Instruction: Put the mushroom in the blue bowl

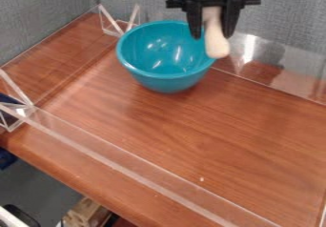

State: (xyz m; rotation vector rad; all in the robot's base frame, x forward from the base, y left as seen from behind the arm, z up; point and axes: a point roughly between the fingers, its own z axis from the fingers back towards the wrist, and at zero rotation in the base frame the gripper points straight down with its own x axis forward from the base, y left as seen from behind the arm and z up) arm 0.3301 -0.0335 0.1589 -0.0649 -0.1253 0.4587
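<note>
One mushroom [216, 42] hangs gripped in the tool [213, 19] by the blue bowl's [163, 73] right rim, near the tabletop's [192, 135] back edge; the carry seems underway, needing centring, then release.

You're looking at what seems to be a lab or workshop corner: grey textured partition panels [280, 19] are boxing in your wood-grain bench [178, 145], clear plastic strips [133, 164] are running along its edges, and white open-frame brackets [118, 21] are standing at its corners. Your robot arm's black claw [214, 29] is hanging over it all, and dark floor [45, 185] is showing beyond the near edge.
</note>
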